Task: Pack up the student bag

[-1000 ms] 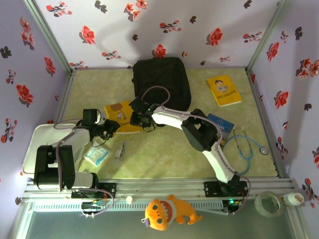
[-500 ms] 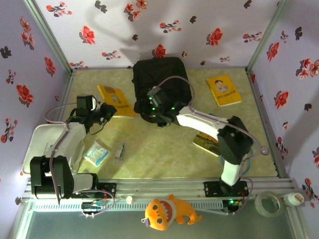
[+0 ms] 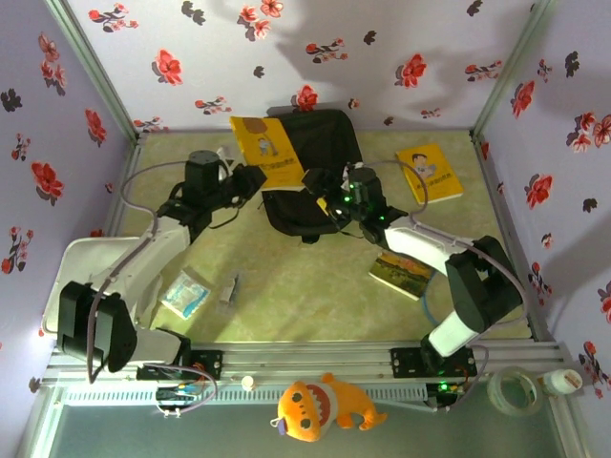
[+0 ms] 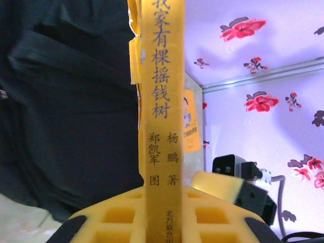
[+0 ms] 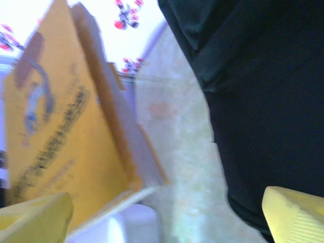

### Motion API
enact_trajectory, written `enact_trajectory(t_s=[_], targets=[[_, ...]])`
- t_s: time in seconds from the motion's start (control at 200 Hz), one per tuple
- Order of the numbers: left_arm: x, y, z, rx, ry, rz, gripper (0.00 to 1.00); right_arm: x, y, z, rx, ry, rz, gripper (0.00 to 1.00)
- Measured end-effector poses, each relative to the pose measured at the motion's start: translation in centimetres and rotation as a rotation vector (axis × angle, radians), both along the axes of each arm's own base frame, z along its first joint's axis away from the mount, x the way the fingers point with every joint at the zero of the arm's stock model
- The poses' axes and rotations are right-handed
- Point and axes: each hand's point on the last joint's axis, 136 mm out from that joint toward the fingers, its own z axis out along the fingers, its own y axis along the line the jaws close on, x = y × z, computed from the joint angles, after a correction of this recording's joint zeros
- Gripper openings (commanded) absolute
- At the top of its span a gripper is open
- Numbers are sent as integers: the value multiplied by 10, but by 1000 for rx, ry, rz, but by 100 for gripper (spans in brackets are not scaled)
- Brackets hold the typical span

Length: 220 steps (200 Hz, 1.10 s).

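The left gripper (image 4: 164, 218) is clamped narrowly on the lower spine of a yellow book (image 4: 161, 101), holding it upright and lifted at the left side of the student bag (image 3: 320, 157). The right gripper (image 5: 162, 217) stands wide apart with nothing between its fingers (image 5: 296, 215), hovering over the bag's near end, just right of the book. The black bag lies flat at the back middle of the table (image 3: 286, 286), its long axis running from the rear wall toward the arms, a loose flap at its near end. A second yellow book (image 3: 430, 172) lies to its right.
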Motion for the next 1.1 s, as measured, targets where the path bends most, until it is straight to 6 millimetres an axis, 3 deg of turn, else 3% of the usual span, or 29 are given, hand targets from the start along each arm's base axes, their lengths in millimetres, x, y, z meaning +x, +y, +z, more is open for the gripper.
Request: enact_trajectory(t_s=[0.18, 0.325, 0.48, 0.825, 1.1], targets=[[3, -34, -4, -14, 6, -11, 0, 6, -7, 26, 204, 25, -25, 98], [7, -47, -2, -44, -2, -2, 0, 2, -5, 33, 316, 77, -26, 97], [14, -52, -1, -76, -4, 16, 0, 0, -6, 31, 379, 136, -44, 97], [19, -58, 12, -146, -25, 22, 0, 10, -4, 49, 457, 108, -63, 92], [16, -65, 17, -211, -43, 12, 0, 25, 9, 64, 510, 87, -40, 74]])
